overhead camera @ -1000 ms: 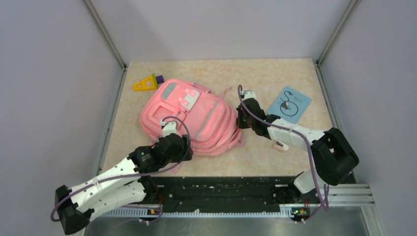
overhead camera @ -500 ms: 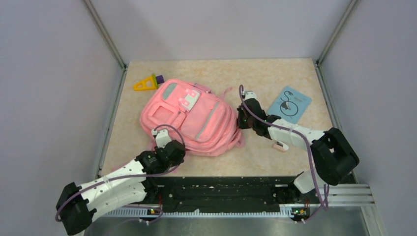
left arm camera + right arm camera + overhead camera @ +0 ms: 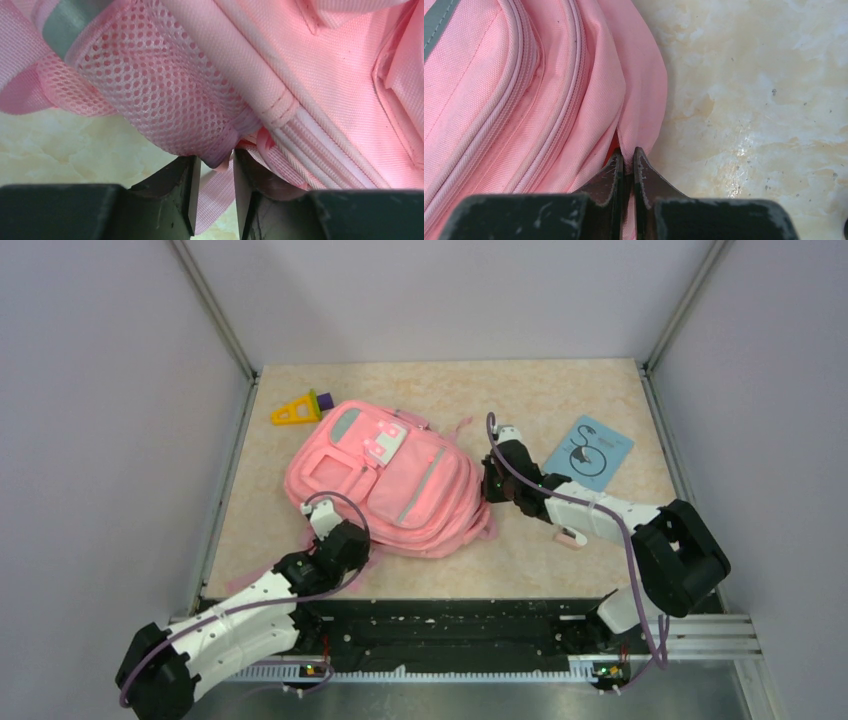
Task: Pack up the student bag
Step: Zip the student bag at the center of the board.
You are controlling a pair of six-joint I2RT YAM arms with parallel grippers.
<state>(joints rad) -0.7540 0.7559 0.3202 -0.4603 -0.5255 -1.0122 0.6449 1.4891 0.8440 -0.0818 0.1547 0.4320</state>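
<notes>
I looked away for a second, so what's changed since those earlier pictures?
The left gripper moved lower at the near-left corner of the student bag, jaws narrowing around a pink strap. The right gripper stays pinched on its right edge; bag, blue booklet, yellow triangle unmoved.

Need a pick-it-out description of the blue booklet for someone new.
Find the pink backpack in the middle of the table. To its right, near the right wall, lies a flat booklet. It is the only light-blue thing there, with a dark swirl drawn on its cover.
</notes>
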